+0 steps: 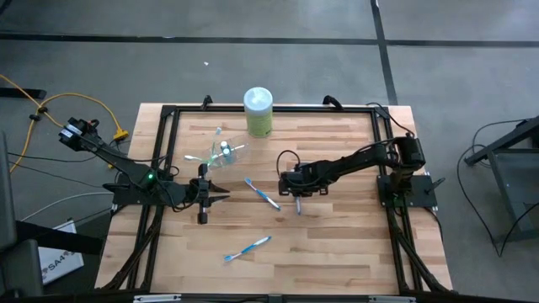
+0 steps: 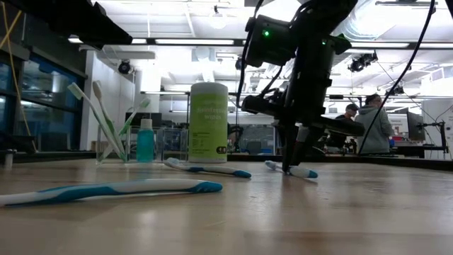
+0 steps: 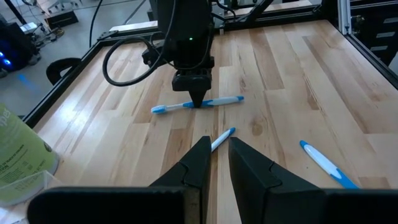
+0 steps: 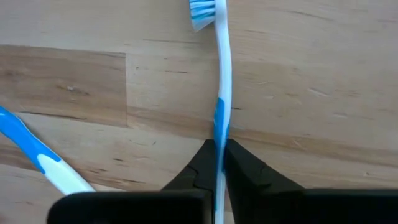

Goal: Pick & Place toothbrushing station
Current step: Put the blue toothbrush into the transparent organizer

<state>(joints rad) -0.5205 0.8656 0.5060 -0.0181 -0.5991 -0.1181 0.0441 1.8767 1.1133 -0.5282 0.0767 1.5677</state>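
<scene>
On butcher-block table (image 4: 311, 74), toothbrush (image 4: 221, 93) handle lies pinched between right jaws.

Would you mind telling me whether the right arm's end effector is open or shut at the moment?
Shut: the right end effector has both fingers pressed against the blue-and-white toothbrush lying flat on the table.

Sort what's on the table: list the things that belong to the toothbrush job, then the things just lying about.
Belongs to the job:
- clear cup with toothbrushes in it
- toothbrush pinched in the right gripper, on the table
- middle toothbrush, loose
- near toothbrush, loose
- left gripper, waiting beside the cup

Just lying about:
- green-lidded wipes canister
- small blue-liquid bottle
</scene>
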